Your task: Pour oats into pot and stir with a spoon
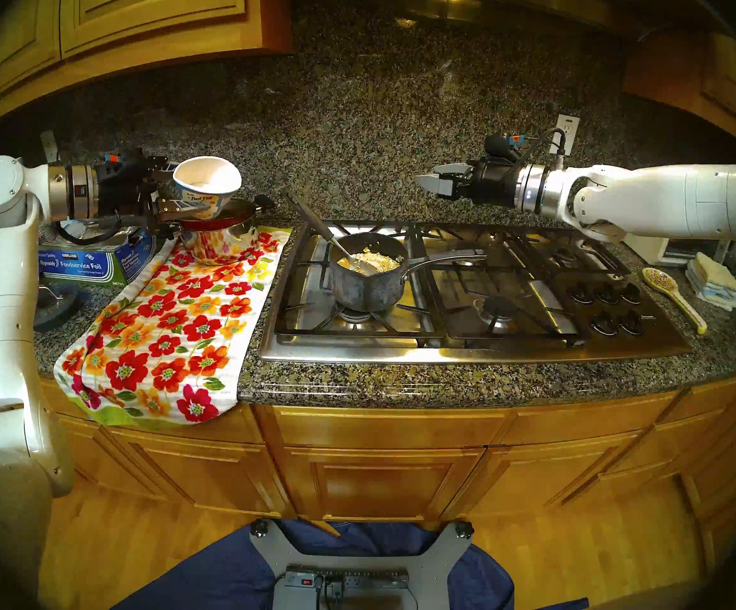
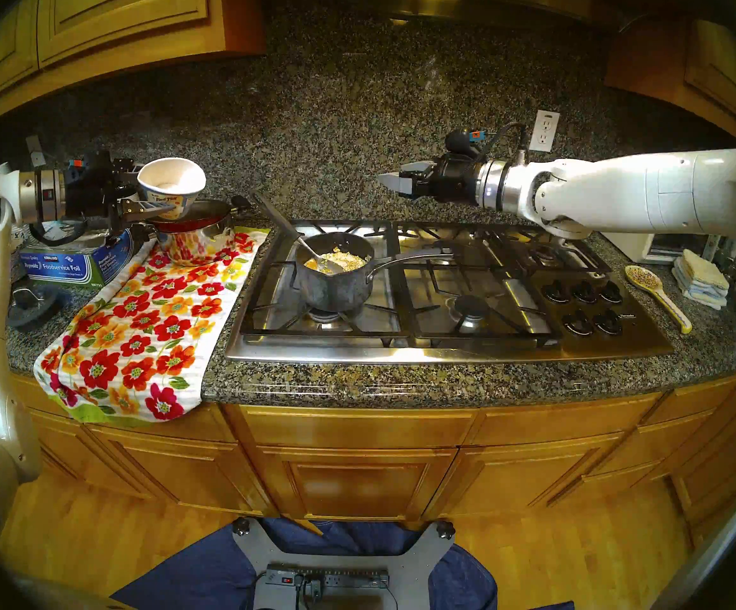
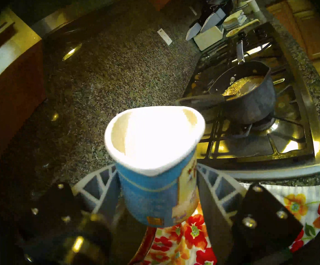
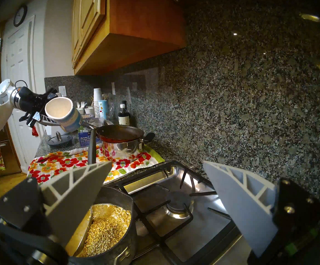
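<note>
Left gripper clamping squashed oatmeal cup, holding it upright above red pan, clear of stove. Right gripper hanging wide open, empty, above burners, probably waiting for spoon. Saucepan sitting on front-left burner, holding oats. Spoon bowl lying half buried; cup inside glaring white, seemingly empty.

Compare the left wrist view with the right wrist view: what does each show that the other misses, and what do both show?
Only the left wrist view shows the spoon rest. Only the right wrist view shows the wall clock, a white door and the steel pot. Both show the left gripper shut on the paper cup, the oats in the saucepan, and the floral towel.
</note>
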